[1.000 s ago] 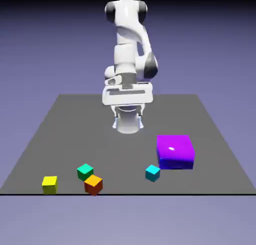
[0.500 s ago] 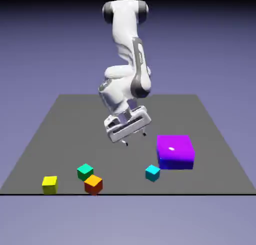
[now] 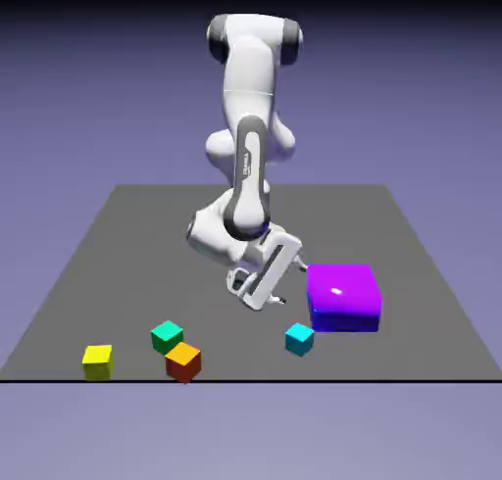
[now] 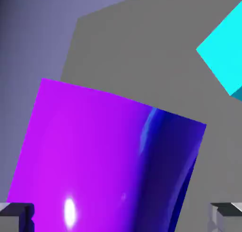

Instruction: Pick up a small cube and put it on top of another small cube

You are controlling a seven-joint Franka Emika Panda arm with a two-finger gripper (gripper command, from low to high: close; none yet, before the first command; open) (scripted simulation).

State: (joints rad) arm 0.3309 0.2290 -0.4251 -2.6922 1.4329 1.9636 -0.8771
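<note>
The small cyan cube sits near the table's front edge, just left of and in front of the big purple block. The green-teal cube rests further toward the exterior view's left. My gripper hangs tilted above the table, close to the purple block's left side and above and behind the cyan cube, open and holding nothing. In the hand view the purple block fills the lower half, the cyan cube is cut off at the right edge, and both fingertips show wide apart in the bottom corners.
An orange-and-red cube stands a little in front of the green-teal cube's front right corner. A yellow cube sits at the front left. The grey table ends just in front of the cubes.
The arm has swung down and toward the exterior view's right, and the hand has rolled; it now sits low beside the purple block. The jaws stayed open and no cube moved.
</note>
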